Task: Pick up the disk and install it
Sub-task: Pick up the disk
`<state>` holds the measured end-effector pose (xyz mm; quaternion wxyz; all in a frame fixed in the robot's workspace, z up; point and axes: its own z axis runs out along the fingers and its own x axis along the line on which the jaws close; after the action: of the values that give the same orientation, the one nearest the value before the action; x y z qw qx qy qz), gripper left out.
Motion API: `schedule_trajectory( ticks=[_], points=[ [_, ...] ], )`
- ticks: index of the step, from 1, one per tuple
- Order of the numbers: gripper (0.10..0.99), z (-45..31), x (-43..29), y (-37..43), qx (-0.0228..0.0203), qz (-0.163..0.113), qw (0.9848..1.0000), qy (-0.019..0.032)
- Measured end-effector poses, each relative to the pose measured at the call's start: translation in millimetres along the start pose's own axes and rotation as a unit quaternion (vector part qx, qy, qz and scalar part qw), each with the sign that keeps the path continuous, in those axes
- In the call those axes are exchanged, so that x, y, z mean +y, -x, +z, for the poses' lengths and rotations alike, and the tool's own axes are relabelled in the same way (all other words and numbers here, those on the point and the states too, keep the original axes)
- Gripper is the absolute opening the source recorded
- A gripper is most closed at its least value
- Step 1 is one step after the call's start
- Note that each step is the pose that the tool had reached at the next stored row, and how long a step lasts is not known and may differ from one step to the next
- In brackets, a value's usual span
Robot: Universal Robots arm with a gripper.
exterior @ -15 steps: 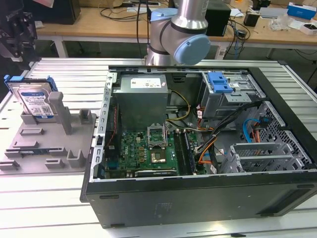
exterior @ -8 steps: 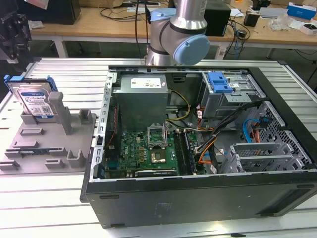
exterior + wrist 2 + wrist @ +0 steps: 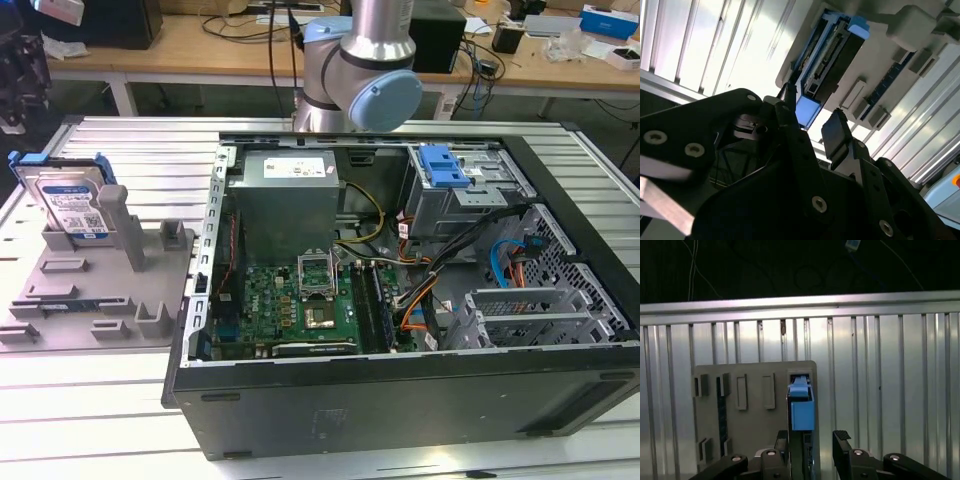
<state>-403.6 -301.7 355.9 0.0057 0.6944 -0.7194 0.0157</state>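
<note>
A ribbed metal table (image 3: 130, 140) carries a large open computer case (image 3: 400, 405), its circuit boards and cables exposed. A silver robot arm (image 3: 365, 75) rises behind the case. At the exterior view's left, a grey holder (image 3: 110, 290) keeps the disk (image 3: 68, 195) standing on edge in its blue frame. In both wrist views, the gripper (image 3: 811, 437) is spread open and grips nothing, with the disk's blue edge visible between its fingers (image 3: 836, 131).

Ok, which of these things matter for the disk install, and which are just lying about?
In the job:
disk, upright in the gray holder
gripper, open, facing the disk
open computer case
drive cage with blue latch, likely

Lying about:
cables and blue box on the wooden bench behind
</note>
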Motion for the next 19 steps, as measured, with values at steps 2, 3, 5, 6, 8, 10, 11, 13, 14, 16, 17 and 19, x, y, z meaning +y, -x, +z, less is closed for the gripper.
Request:
schedule_trajectory(
  ticks=[2, 3, 5, 6, 8, 10, 11, 13, 14, 16, 17, 19],
  points=[
    [0.482, 2.3, 3.4, -0.1, -0.0001, -0.002, 1.0000, -0.0001],
    [0.482, 3.5, 4.8, -0.1, -0.0001, -0.003, 1.0000, -0.0002],
    [0.482, 5.3, 6.4, -0.1, -0.0001, -0.005, 1.0000, -0.0002],
    [0.482, 5.9, 6.6, -0.2, -0.0001, -0.006, 1.0000, -0.0001],
    [0.482, 7.4, 6.8, -0.1, -0.0001, -0.007, 1.0000, 0.0001],
    [0.482, 9.7, 6.9, -0.5, -0.0001, -0.009, 1.0000, 0.0003],
    [0.482, 11.0, 7.0, -1.2, -0.0001, -0.010, 0.9999, 0.0005],
    [0.482, 13.4, 7.5, -3.0, -0.0002, -0.012, 0.9999, 0.0006],
    [0.482, 14.3, 7.7, -3.9, -0.0002, -0.012, 0.9999, 0.0008],
    [0.482, 15.6, 7.8, -5.6, -0.0002, -0.013, 0.9999, 0.0011],
    [0.482, 16.0, 7.8, -6.4, -0.0002, -0.013, 0.9999, 0.0012],
    [0.482, 17.1, 7.7, -8.6, -0.0002, -0.014, 0.9999, 0.0015]
  ],
)
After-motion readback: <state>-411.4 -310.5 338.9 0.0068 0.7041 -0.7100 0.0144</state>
